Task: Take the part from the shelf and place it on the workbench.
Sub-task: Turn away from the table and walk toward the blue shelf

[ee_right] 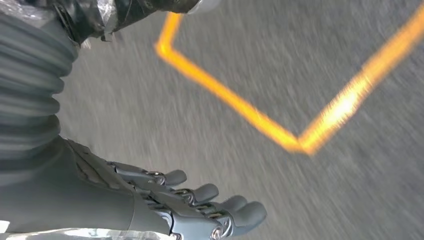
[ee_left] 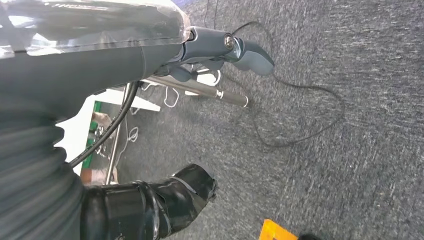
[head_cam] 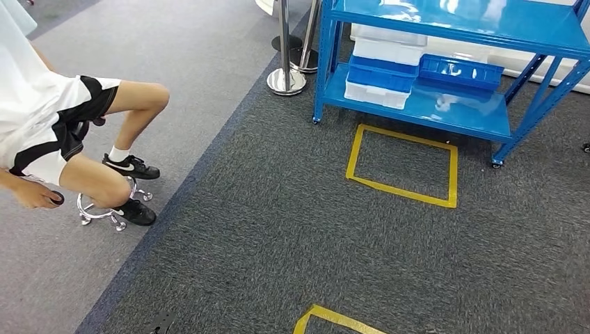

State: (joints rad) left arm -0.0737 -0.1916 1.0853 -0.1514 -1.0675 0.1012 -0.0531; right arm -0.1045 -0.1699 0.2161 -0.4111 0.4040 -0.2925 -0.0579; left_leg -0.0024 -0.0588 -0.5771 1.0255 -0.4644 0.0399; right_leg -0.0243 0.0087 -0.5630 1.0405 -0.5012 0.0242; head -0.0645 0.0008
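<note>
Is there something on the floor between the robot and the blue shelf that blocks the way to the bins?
Nothing visible blocks it. Carpet with a yellow tape rectangle lies before the blue shelf. The person and the stanchion are off to the left.

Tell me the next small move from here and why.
Probably walk forward to the yellow tape square in front of the blue shelf. The shelf with its blue bins stands across the carpet, beyond reach, and both hands hang over the floor holding nothing: the right hand with fingers apart, the left hand likewise empty. Keep away from the person sitting at the left.
</note>
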